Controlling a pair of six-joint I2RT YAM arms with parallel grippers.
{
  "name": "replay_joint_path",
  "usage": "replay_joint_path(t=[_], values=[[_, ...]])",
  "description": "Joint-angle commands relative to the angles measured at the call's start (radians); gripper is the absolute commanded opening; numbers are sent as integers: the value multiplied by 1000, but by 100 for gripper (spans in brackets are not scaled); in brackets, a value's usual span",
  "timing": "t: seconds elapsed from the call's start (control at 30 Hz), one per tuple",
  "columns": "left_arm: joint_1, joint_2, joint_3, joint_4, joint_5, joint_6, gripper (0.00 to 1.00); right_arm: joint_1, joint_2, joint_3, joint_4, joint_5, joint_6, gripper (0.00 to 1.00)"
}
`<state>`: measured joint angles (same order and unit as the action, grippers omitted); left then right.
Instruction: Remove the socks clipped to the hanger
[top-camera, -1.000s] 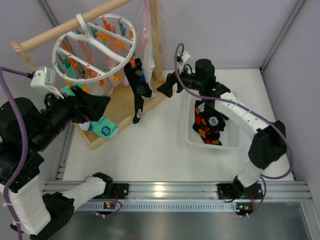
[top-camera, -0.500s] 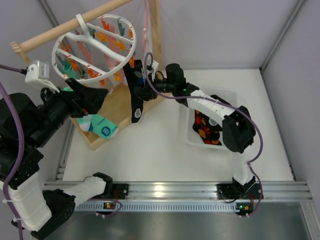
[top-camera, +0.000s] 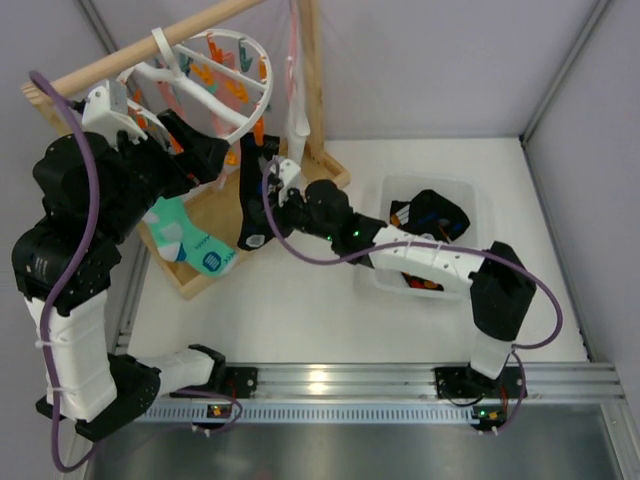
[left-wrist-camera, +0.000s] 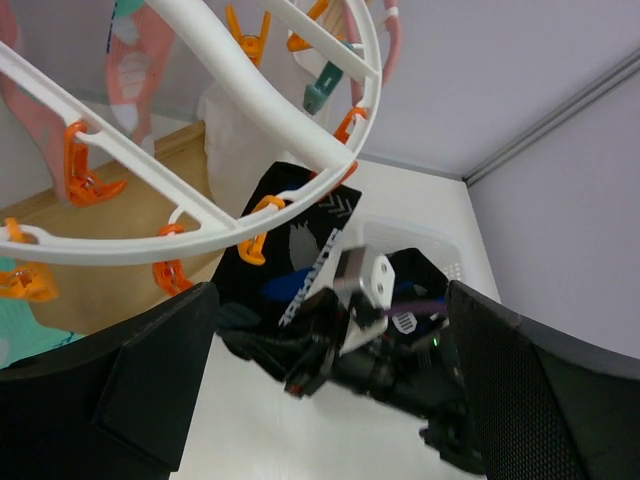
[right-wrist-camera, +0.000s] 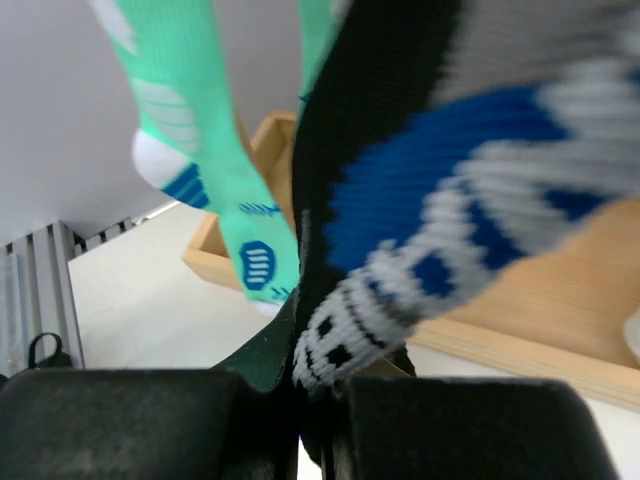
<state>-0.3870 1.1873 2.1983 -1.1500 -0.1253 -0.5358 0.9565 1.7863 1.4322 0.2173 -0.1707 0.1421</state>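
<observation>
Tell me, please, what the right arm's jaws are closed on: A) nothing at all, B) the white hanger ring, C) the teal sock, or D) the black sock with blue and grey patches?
D: in the right wrist view the black sock is pinched between the closed jaws, while the teal sock hangs free beside it.
</observation>
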Motion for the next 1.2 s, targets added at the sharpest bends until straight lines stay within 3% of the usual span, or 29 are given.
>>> replay_joint_path(t=[0.0,0.3,0.6,0.87,1.17], values=[[0,34,11,41,-57,-18,99,112,-53,19,1,272,-45,0],[0,38,-55,-11,-187,33,99,290,85,212,-145,454,-181,0],[0,34,-106,-59,-315,114,98,372,257,480,-314,536,-274,0],[-15,77,-107,-80,-355,183,96,380,318,570,-369,508,-297,0],[-44,87,-149,-117,-504,171,83,378,311,560,-363,496,-289,0]])
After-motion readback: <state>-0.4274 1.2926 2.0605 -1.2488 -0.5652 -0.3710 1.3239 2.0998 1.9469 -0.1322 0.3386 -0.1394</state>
